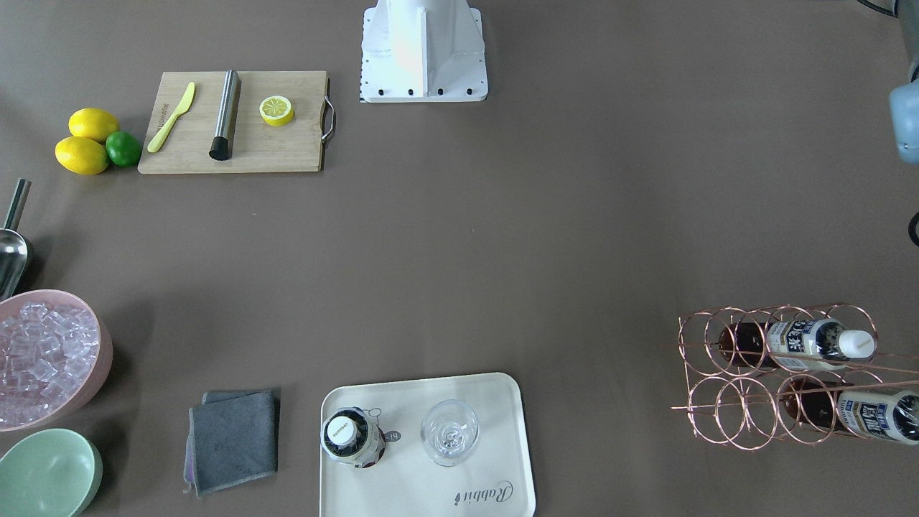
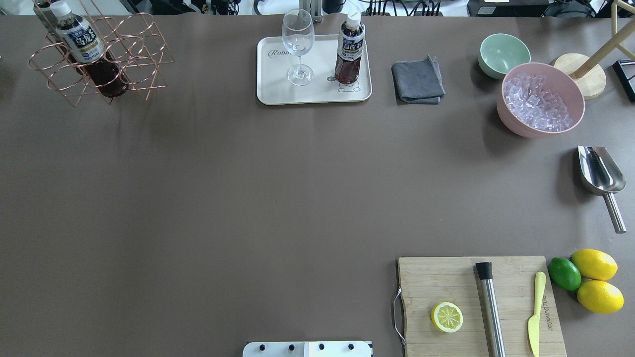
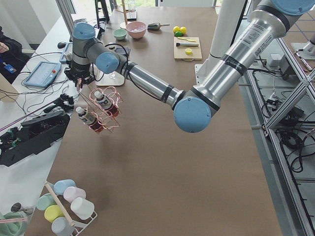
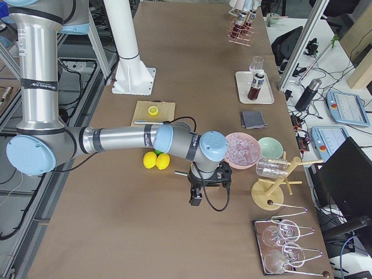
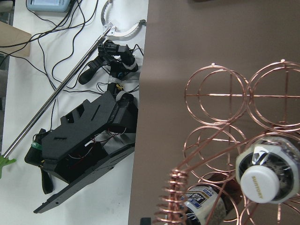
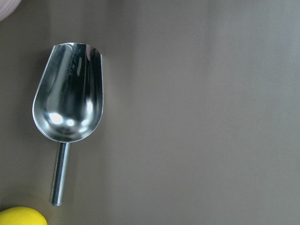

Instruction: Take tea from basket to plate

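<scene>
One tea bottle (image 2: 349, 52) is seen upright on the plate (image 2: 278, 94), beside the stemmed glass (image 2: 298, 44); two others are lodged in the basket (image 2: 144, 64). Whether the left gripper (image 3: 80, 81), at the basket's handle, and the right gripper (image 4: 196, 197), over the metal scoop (image 6: 68, 105), are spread or pressed together cannot be told.

place: robotics lab | evidence: teach pendant (image 4: 347, 107), loose cables (image 3: 289, 139), aluminium framing (image 4: 301, 43) beside brown table (image 2: 198, 198)

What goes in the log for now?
on tray: one tea bottle beside glass | in basket: two bottles | left arm: over basket | right arm: over scoop
</scene>
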{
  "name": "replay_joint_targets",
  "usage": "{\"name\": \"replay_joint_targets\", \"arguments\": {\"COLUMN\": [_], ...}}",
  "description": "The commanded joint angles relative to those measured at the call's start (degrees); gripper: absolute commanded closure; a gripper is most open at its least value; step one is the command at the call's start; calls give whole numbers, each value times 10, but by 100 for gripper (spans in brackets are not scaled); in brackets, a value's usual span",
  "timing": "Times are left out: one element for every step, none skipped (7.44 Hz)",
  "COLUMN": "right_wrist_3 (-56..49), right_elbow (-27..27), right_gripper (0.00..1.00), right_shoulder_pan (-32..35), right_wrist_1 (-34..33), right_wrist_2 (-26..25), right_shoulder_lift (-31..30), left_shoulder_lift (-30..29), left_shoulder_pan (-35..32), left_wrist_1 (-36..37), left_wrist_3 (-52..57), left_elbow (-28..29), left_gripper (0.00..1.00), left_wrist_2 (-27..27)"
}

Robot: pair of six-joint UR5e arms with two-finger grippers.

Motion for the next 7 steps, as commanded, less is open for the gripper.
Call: {"name": "replay_joint_targets", "arguments": {"right_wrist_3": [3, 19, 55, 84, 86, 86, 86], "right_elbow": [-19, -23, -20, -15, -20, -21, -21], "right_gripper": [0, 0, 0, 0, 0, 0, 0], "right_shoulder_pan": [10, 11, 10, 10, 10, 9, 9], "right_wrist_1": [0, 0, 0, 0, 0, 1, 5], "right_wrist_2": [-5, -5, -5, -5, -5, -7, -13], "right_shoulder_lift": [-3, -5, 3, 7, 9, 7, 7], "left_shoulder_lift": [0, 4, 6, 5, 4, 4, 5], "left_shoulder_pan": [4, 4, 5, 5, 5, 5, 5], "left_wrist_1": [-7, -7, -7, -7, -6, -6, -6], "left_wrist_3": [7, 21, 22, 22, 21, 21, 22], "left_elbow": [-1, 2, 7, 15, 15, 15, 15], "left_gripper": [100, 100, 100, 100, 100, 100, 100], "left_wrist_2": [-1, 0, 0, 0, 1, 1, 0]}}
